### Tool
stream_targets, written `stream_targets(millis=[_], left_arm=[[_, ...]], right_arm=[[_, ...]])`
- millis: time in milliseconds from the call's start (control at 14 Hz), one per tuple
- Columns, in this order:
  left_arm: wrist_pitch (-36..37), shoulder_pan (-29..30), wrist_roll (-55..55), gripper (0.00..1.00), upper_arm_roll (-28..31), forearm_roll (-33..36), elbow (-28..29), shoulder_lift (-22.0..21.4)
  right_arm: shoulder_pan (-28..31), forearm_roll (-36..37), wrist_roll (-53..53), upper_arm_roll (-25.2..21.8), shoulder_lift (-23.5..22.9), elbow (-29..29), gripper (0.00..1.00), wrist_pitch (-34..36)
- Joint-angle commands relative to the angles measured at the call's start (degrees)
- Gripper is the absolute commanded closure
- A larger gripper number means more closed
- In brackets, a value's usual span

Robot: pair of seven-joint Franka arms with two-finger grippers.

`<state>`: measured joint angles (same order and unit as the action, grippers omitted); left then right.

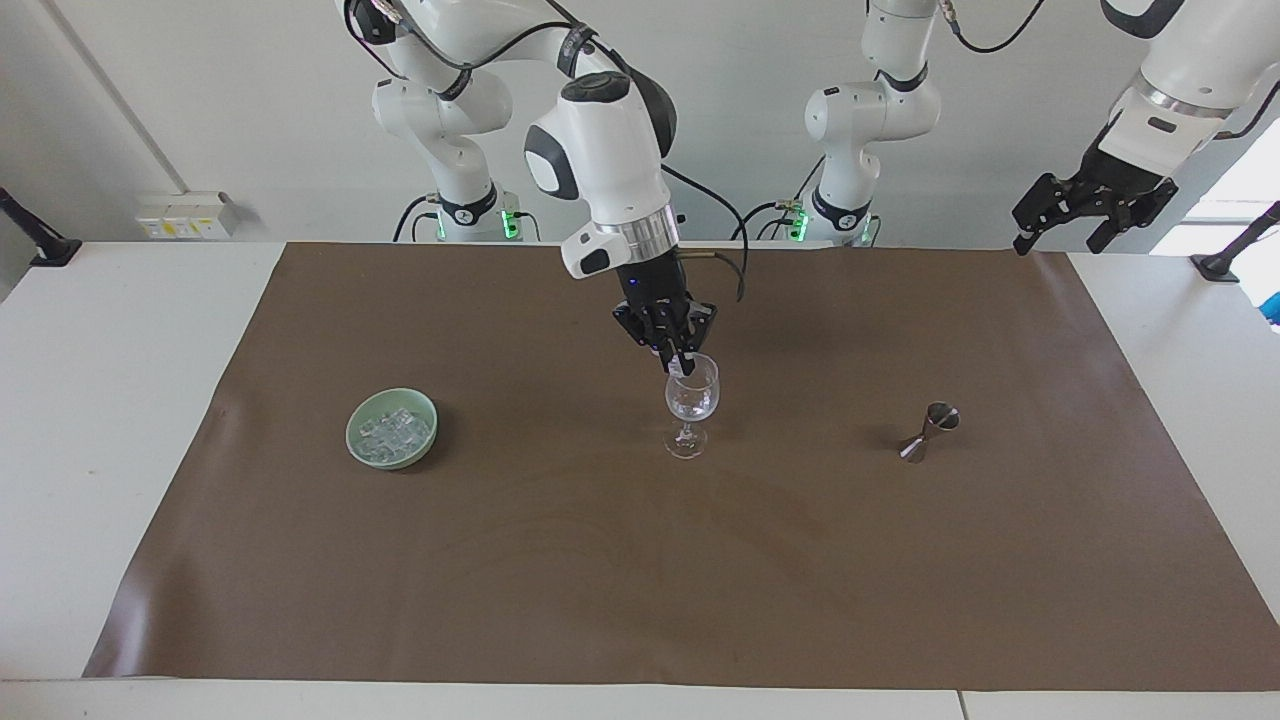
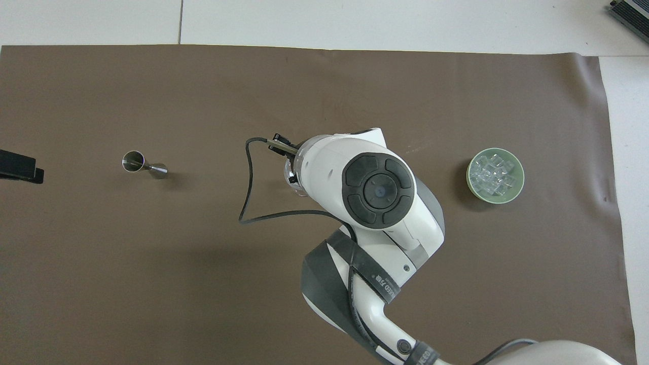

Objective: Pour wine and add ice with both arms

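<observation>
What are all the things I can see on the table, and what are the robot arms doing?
Brown mat: one, covers most of the white table.
Wine glass: one, clear, upright mid-mat.
Bowl: one, pale green, on the mat toward the right arm's end.
Ice: a heap of small clear cubes, in the bowl.
Jigger: one, silver metal, on the mat toward the left arm's end.
Right gripper: black, shut, right over the wine glass's rim; whether it holds an ice cube I cannot tell.
Left gripper: black, open, waiting raised over its end of the mat.
</observation>
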<state>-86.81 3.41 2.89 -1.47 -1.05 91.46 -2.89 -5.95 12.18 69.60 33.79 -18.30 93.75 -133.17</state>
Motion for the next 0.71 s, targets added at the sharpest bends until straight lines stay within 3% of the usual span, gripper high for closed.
stream_targets(millis=[0,214,285,499,642], left_arm=[[-1.17,-0.07,0.19,0.0,0.33,0.96,2.32,-2.39],[-1.17,0.2,0.19,0.0,0.33,0.96,2.32,-2.39],[-1.17,0.2,0.19,0.0,0.33,0.96,2.32,-2.39],[-1.17,0.2,0.19,0.0,0.33,0.96,2.32,-2.39],[-1.17,0.2,0.19,0.0,0.33,0.96,2.32,-2.39]], right_arm=[[0.24,1.71,1.77,0.66,-1.82,-0.76,1.0,0.1],[0.24,1.71,1.5,0.66,-1.92,-0.15,0.99,0.1],[0.24,1.79,1.59,0.66,-1.92,-0.23,0.95,0.1],[0.24,1.71,1.59,0.66,-2.0,-0.32,0.59,0.1],[0.24,1.62,1.68,0.66,-2.0,-0.32,0.46,0.1]])
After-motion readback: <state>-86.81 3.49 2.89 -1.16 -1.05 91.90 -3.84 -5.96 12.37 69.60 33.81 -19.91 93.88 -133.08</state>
